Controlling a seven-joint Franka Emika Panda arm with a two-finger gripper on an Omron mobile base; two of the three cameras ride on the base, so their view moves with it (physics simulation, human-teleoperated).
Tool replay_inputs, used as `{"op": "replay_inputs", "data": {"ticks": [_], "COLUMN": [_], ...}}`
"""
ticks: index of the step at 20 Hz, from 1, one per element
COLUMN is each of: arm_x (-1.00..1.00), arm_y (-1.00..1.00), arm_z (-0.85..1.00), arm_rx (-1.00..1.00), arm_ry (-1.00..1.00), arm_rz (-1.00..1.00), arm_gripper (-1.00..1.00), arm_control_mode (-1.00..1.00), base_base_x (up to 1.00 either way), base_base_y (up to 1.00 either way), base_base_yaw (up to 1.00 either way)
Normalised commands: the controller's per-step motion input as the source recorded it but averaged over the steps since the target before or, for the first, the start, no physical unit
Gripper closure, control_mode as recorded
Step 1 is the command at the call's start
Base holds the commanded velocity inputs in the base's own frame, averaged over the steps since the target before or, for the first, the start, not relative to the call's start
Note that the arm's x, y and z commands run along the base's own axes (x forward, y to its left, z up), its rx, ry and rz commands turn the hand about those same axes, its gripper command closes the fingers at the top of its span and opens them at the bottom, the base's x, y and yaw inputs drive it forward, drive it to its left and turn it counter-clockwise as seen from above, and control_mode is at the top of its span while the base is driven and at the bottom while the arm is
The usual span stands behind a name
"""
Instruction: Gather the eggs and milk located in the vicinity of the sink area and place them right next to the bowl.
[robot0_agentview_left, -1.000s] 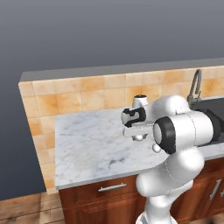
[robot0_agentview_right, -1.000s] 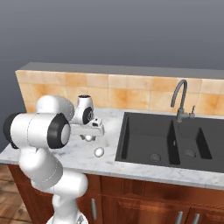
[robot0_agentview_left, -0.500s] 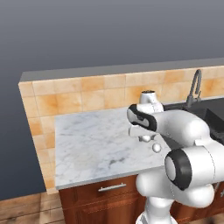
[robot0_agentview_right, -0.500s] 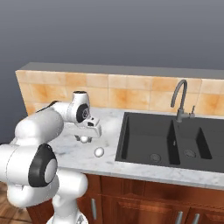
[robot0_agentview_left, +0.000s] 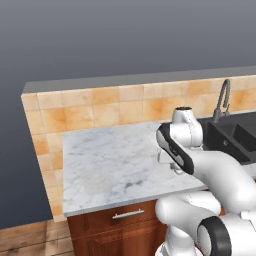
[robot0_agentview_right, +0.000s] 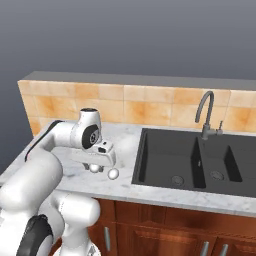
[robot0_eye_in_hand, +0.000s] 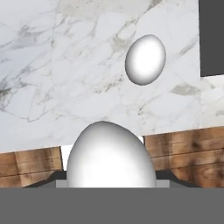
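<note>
claw (robot0_agentview_right: 95, 167) is clamped on one egg (robot0_eye_in_hand: 110, 155), lifted just off the marble counter (robot0_agentview_left: 110, 170) — second egg (robot0_agentview_right: 113, 173) sits beside the sink (robot0_agentview_right: 195, 162). eggs look light, smooth, fragile; i'd grip gently across the middle.

You are looking at a scene with no text, label, brand, number or sign that can be read on anything in these views.
</note>
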Motion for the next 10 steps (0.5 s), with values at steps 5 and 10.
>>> {"op": "replay_inputs", "data": {"ticks": [5, 10], "arm_x": [-0.27, -0.01], "arm_y": [-0.12, -0.01], "arm_z": [0.0, 0.0], "arm_rx": [0.0, 0.0], "arm_ry": [0.0, 0.0], "arm_rz": [0.0, 0.0], "arm_gripper": [1.0, 1.0], "arm_control_mode": [-1.0, -1.0], "base_base_x": [0.0, 0.0], "base_base_y": [0.0, 0.0], "base_base_yaw": [0.0, 0.0]}}
